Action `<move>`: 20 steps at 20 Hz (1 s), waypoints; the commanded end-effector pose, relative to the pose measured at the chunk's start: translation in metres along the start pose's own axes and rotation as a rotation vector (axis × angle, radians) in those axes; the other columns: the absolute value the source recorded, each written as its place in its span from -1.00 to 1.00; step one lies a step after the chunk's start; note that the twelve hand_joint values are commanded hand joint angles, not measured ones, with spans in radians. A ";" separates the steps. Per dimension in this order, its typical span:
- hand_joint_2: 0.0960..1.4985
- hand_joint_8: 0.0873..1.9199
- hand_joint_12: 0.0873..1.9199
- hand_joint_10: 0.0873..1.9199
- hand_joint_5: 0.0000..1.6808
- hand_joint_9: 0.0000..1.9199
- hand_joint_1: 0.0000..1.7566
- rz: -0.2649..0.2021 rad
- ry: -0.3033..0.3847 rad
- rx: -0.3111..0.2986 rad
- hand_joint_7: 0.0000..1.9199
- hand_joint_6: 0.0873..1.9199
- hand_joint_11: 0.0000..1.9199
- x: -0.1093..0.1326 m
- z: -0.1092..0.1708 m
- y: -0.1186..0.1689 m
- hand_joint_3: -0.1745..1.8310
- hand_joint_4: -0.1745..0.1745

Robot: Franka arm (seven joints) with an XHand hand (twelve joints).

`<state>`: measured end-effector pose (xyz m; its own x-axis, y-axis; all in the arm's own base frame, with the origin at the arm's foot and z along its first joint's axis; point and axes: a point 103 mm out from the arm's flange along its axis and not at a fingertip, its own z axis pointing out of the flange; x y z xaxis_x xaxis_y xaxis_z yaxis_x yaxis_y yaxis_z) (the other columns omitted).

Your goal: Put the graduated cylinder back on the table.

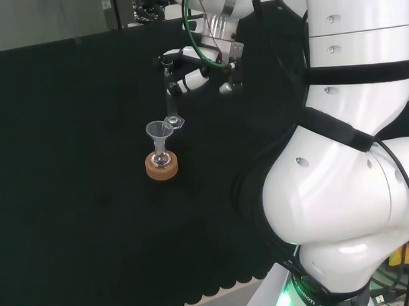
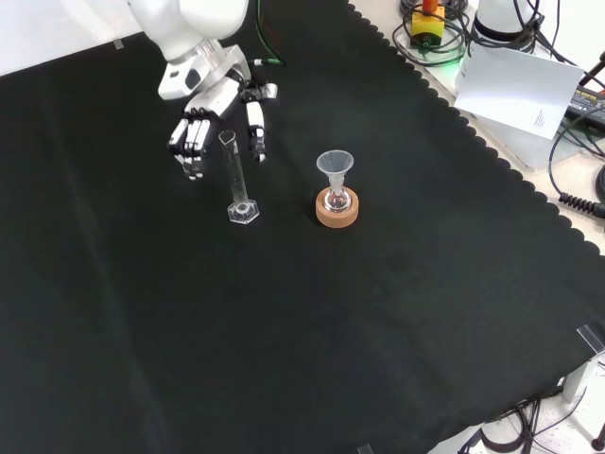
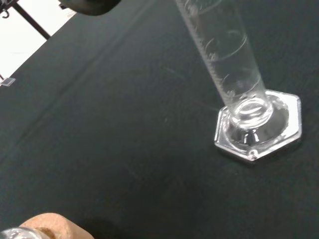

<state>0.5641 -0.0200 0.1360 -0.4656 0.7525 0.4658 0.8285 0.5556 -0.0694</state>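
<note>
Showing only faint graduation marks on the graduated cylinder [image 3: 227, 64] just beside the hand [image 2: 198, 132]; too blurred for reading, no legible numbers or labels anywhere.

- The head view looks from behind and above the arm [image 1: 347, 188], over its white links at right, down on the black counter [image 1: 72, 218].
- The front view faces the arm from about a quarter-turn round, high up and looking down; the hand [image 2: 213, 118] enters at top, and the counter's far scalloped edge lies at right.
- The wrist view sits very near the cylinder [image 3: 239, 79], looking down along it to its base on the cloth.
- All three views share the cylinder and the cork ring [image 1: 162, 166]; head and front views also share the funnel [image 2: 335, 168].
</note>
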 end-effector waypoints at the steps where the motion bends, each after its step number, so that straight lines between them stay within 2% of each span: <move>1: 0.11 -0.32 0.51 -1.00 -0.61 -0.42 -0.21 0.104 -0.060 -0.042 -0.93 -0.91 -0.97 0.002 -0.038 -0.040 -0.99 -0.32; 6: 0.11 -0.31 0.51 -1.00 -0.59 -0.42 -0.22 0.170 -0.122 -0.090 -0.94 -0.96 -0.98 0.016 -0.076 -0.084 -0.99 -0.31; 11: 0.11 -0.31 0.51 -1.00 -0.59 -0.42 -0.23 0.224 -0.177 -0.133 -0.94 -0.98 -0.98 0.043 -0.108 -0.128 -0.98 -0.32; 18: 0.11 -0.31 0.51 -1.00 -0.59 -0.41 -0.24 0.266 -0.217 -0.173 -0.94 -0.99 -0.98 0.083 -0.131 -0.168 -0.98 -0.32; 20: 0.11 -0.31 0.51 -1.00 -0.58 -0.41 -0.24 0.273 -0.197 -0.188 -0.94 -0.99 -0.98 0.094 -0.133 -0.179 -0.98 -0.32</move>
<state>0.4840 -0.0883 0.2642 -0.3377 0.8887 0.3100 0.9328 0.3600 -0.0160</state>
